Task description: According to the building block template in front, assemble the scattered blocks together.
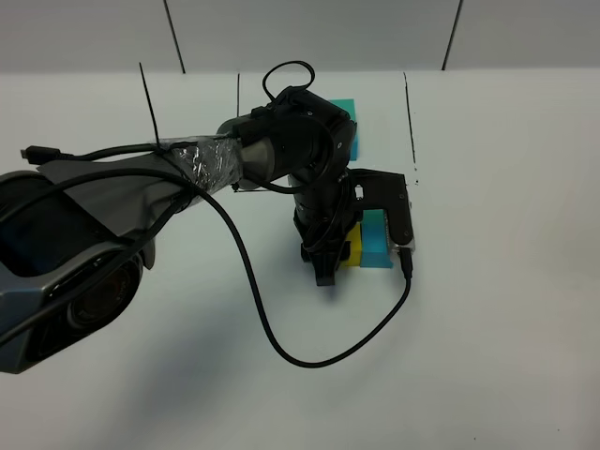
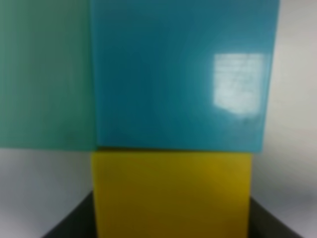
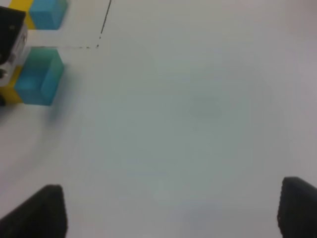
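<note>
The left gripper (image 1: 328, 267) is at the yellow cube (image 2: 171, 193); whether its dark fingers pinch it is unclear. Beyond its tips the blue cube (image 2: 181, 74) touches yellow, teal cube (image 2: 44, 74) beside blue. The right gripper's fingers (image 3: 42, 210) stand wide apart, empty, the framed template (image 3: 47, 12) far ahead.
</note>
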You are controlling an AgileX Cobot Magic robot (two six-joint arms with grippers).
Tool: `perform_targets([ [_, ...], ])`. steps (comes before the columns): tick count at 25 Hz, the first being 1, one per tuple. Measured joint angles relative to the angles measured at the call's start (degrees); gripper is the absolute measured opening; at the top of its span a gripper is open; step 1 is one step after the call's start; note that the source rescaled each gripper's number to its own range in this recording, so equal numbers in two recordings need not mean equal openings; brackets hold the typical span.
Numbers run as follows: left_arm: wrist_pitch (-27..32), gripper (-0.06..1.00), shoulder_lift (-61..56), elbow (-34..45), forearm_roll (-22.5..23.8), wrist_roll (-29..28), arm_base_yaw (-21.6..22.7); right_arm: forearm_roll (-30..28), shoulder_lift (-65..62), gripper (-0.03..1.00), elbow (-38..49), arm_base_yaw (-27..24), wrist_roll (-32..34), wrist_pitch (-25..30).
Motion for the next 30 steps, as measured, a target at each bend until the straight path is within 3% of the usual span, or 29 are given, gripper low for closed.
perform_targets([
  [7, 2.6, 0.86, -1.5, 0.0, -0.2, -0.4, 0.0, 0.0, 0.0, 0.73, 0.0, 0.0, 0.0, 0.0],
  [10, 4.2, 0.99, -4.6, 0.0, -0.2, -1.7, -0.1, 0.0, 0.0, 0.73, 0.0, 0.0, 0.0, 0.0],
  [16, 6.1, 1.00, -12.9, 0.0, 1.8, -9.0, 3.2, 0.0, 0.0, 0.73, 0.0, 0.0, 0.0, 0.0],
  [23, 5.9, 0.99, -21.6, 3.1, -2.5, -18.9, 17.9, 0.0, 0.0, 0.73, 0.0, 0.0, 0.0, 0.0],
  [30, -1.1, 0.99, -34.2, 17.9, -8.3, -22.1, 31.5, 0.0, 0.0, 0.73, 0.0, 0.0, 0.0, 0.0],
])
